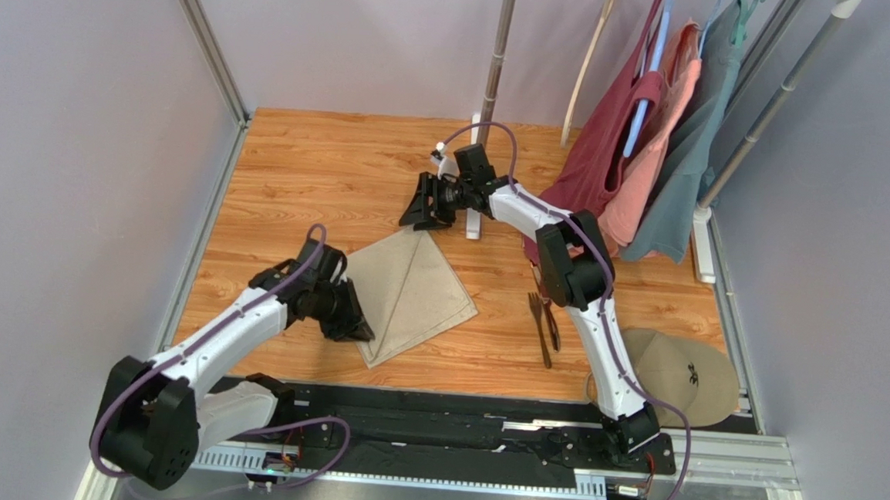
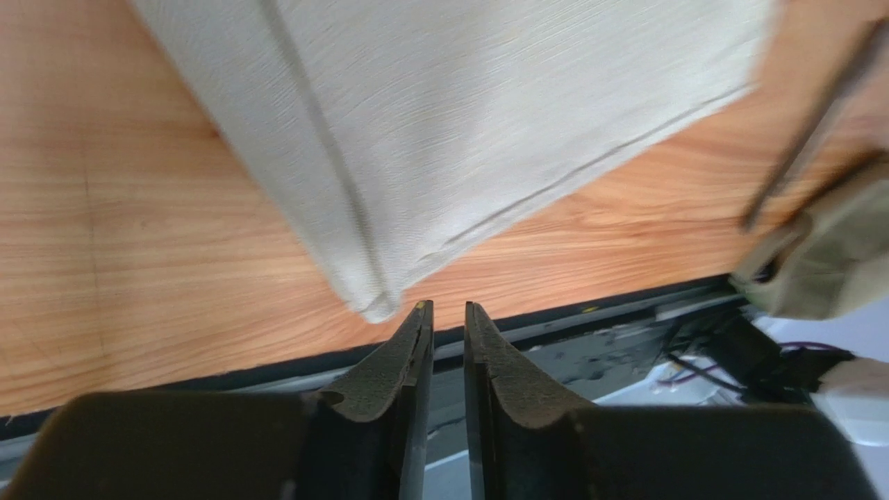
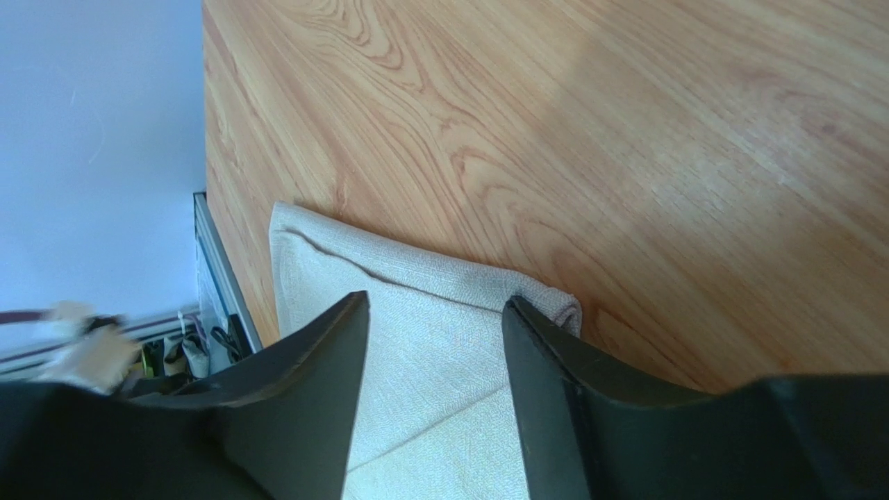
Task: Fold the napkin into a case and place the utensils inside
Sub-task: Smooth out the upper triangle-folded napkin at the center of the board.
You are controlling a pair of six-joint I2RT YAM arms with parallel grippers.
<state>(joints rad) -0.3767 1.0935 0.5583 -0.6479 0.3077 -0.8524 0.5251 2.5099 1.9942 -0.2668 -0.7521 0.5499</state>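
– Napkin (image 1: pixel 418 295), location?
– Folded, flat on the table (image 1: pixel 304 172), left of the utensils (image 1: pixel 545 320).
– Left gripper (image 1: pixel 358 328)?
– Jaws a slit apart, empty, at the napkin's near corner.
– Right gripper (image 1: pixel 419 216)?
– Jaws wide apart over the far corner, holding nothing.

Wooden table (image 1: pixel 304 172) carries a folded napkin (image 1: pixel 418 289) at centre; utensils (image 1: pixel 544 320) lie rightward. A tan cap (image 1: pixel 674 374) occupies its near right corner.

Warm, muted tones
Napkin (image 1: pixel 418 289) was plain beige-tan, table (image 1: pixel 327 173) orange wood-grain, utensils (image 1: pixel 544 320) dark brown, garments (image 1: pixel 642 146) maroon, salmon, grey-teal.
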